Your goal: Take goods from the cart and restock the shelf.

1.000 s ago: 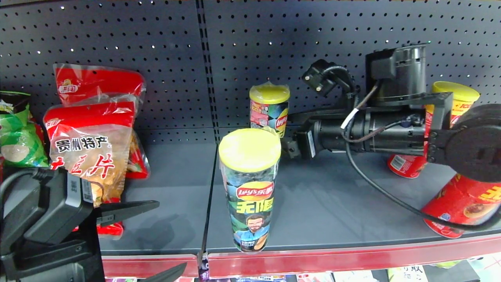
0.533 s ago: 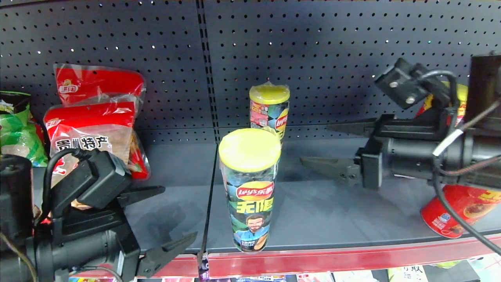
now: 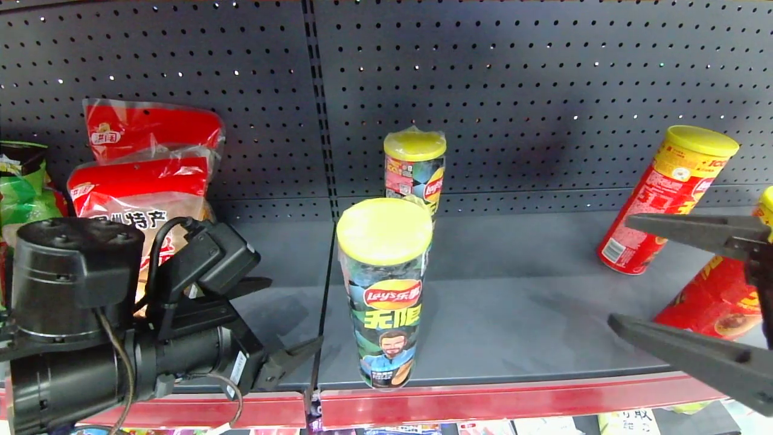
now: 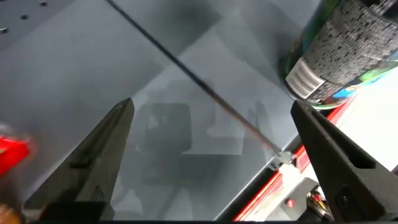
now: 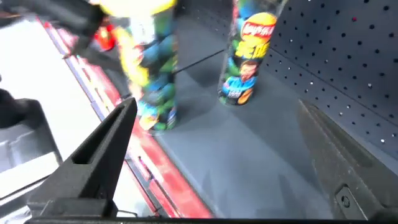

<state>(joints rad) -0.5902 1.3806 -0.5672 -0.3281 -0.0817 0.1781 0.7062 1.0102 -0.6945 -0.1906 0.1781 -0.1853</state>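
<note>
A tall chip can (image 3: 384, 290) with a yellow lid stands upright at the front of the grey shelf (image 3: 513, 314). A second, similar can (image 3: 415, 166) stands behind it near the pegboard. My left gripper (image 3: 296, 311) is open and empty, low at the shelf's front edge, just left of the front can. In the left wrist view the left gripper (image 4: 211, 106) hangs over bare shelf floor with the front can's base (image 4: 336, 62) beside one finger. My right gripper (image 3: 619, 270) is open and empty at the right. The right wrist view shows the right gripper (image 5: 216, 104) facing the front can (image 5: 152, 74) and the back can (image 5: 249, 56).
Red snack bags (image 3: 145, 205) and a green bag (image 3: 24, 205) fill the shelf's left end. Two red cans with yellow lids (image 3: 664, 193) (image 3: 712, 296) lean at the right. A red lip (image 3: 483, 399) runs along the shelf front. Bare floor lies between the cans.
My right gripper has drawn back to the right, away from the back can, staying open. My left arm has moved right toward the front can.
</note>
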